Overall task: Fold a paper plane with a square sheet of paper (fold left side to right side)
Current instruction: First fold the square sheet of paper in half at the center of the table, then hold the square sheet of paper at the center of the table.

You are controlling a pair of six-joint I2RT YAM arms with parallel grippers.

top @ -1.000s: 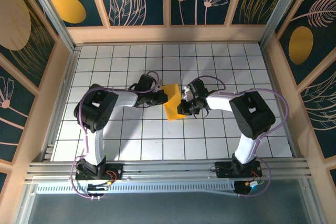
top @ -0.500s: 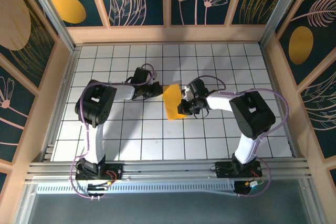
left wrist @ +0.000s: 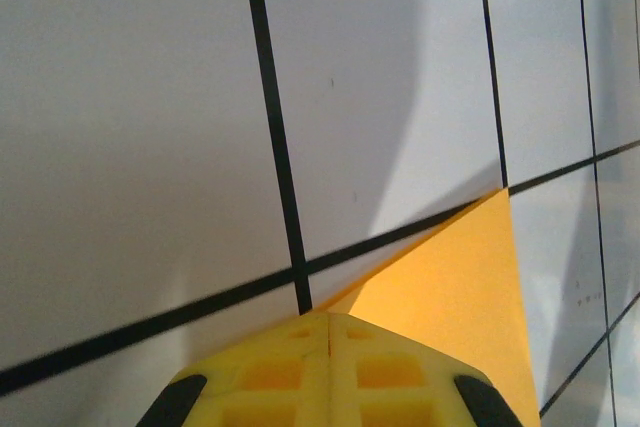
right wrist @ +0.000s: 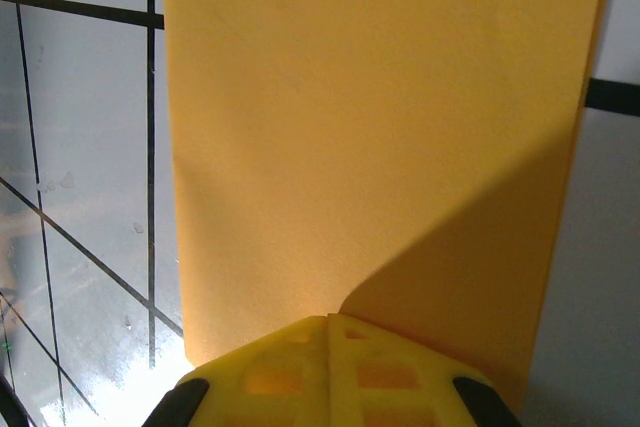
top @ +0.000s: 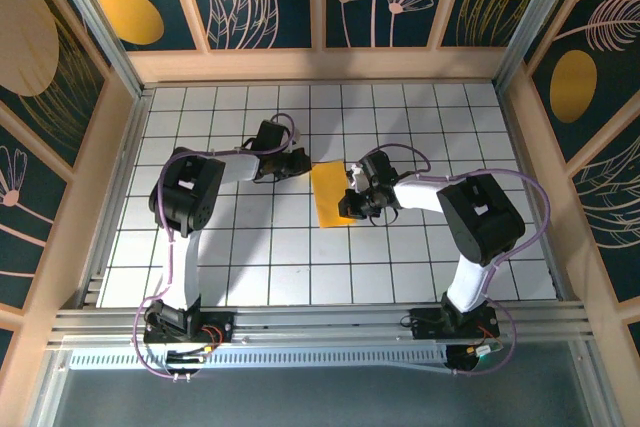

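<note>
The square sheet of paper (top: 328, 197) lies folded into a narrow upright yellow-orange rectangle on the white grid table (top: 250, 257). My left gripper (top: 301, 162) is shut and empty, just left of the paper's top left corner. In the left wrist view its yellow fingertips (left wrist: 328, 319) meet at a seam, and the paper (left wrist: 455, 292) lies flat just beyond them. My right gripper (top: 348, 205) is shut, with its tips resting on the paper's right edge. In the right wrist view the closed tips (right wrist: 330, 321) sit on top of the flat sheet (right wrist: 370, 127).
Wooden walls (top: 120, 137) with dark patterned panels close in the table on three sides. An aluminium rail (top: 320, 322) runs along the near edge beside both arm bases. Open grid tiles lie in front of the paper and to either side.
My left gripper has drawn back to the left off the paper. The sheet now lies flatter as a narrow rectangle. The right gripper has stayed on its right edge.
</note>
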